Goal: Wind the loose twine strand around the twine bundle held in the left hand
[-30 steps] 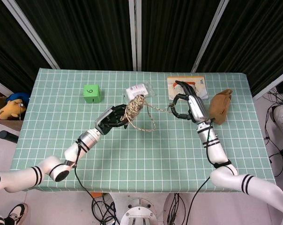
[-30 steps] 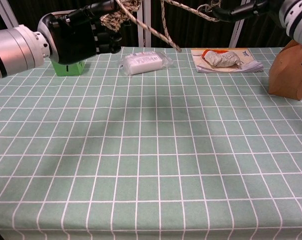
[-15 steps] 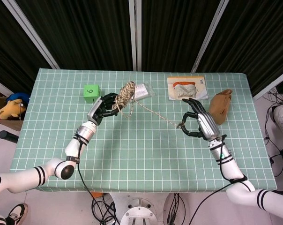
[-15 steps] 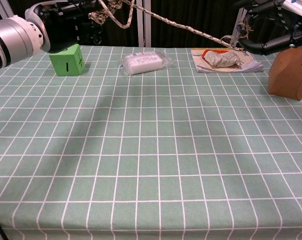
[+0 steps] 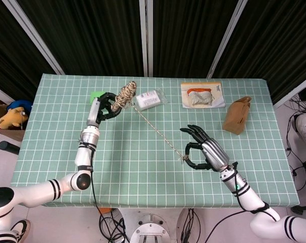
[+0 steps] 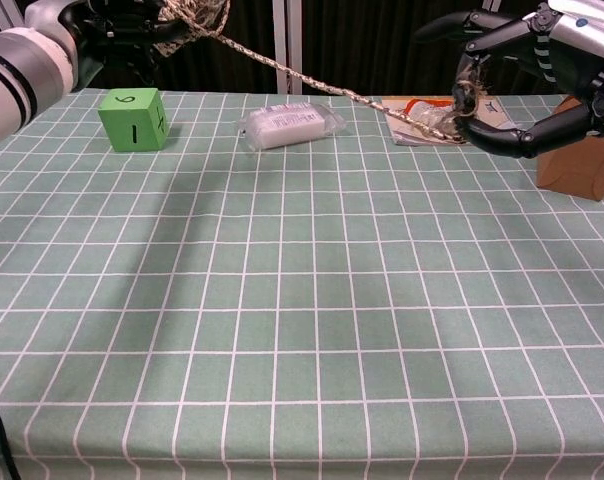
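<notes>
a lumpy bundle of coarse tan twine (image 5: 124, 94) sits in the left hand (image 5: 105, 105), whose dark fingers curl around it, raised above the far left part of the table (image 5: 117, 167). from the bundle, a braided loose strand (image 5: 155, 129) runs taut and straight, slanting toward the near right. its frayed end is pinched between thumb and a finger of the right hand (image 5: 201, 154), the other fingers fanned apart; this hand hovers well away from the bundle, over the near right of the table. the left forearm points up and away from the robot. a green cloth with a white grid covers the table. just left of the bundle sits a green cube (image 6: 133, 118); just right, a clear packet of something white (image 5: 150, 99). farther right lie a booklet (image 5: 202, 94) and a crumpled brown paper bag (image 5: 236, 115). black curtains hang behind.
</notes>
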You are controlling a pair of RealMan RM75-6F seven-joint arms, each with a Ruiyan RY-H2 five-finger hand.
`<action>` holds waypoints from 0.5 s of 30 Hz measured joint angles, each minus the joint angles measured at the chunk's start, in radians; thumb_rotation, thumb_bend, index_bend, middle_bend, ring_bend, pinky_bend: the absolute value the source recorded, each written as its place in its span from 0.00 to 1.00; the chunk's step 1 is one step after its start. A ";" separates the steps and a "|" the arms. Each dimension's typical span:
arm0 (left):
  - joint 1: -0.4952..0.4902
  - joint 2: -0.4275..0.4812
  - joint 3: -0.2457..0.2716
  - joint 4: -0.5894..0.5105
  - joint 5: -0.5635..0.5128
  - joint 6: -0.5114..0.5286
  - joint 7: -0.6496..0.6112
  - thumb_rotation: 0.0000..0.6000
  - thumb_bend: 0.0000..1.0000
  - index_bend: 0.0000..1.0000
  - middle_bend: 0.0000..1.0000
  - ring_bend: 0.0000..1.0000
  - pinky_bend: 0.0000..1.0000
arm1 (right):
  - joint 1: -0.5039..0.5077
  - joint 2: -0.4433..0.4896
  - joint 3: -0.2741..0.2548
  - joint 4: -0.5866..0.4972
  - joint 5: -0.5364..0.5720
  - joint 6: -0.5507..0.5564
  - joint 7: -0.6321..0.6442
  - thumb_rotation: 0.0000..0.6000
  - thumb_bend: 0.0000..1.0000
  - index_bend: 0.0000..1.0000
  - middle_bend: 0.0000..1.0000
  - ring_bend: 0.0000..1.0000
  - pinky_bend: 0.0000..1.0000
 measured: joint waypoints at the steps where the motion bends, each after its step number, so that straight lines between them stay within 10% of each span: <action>1: 0.000 -0.007 0.011 0.011 0.019 0.015 0.037 1.00 0.42 0.79 0.77 0.68 0.66 | 0.006 0.001 0.001 -0.018 -0.008 0.000 -0.012 1.00 0.47 0.97 0.14 0.00 0.00; 15: 0.008 -0.063 0.160 0.092 0.336 0.136 0.334 1.00 0.42 0.79 0.78 0.68 0.66 | 0.181 -0.036 0.143 -0.190 0.040 -0.167 -0.196 1.00 0.47 0.98 0.16 0.00 0.00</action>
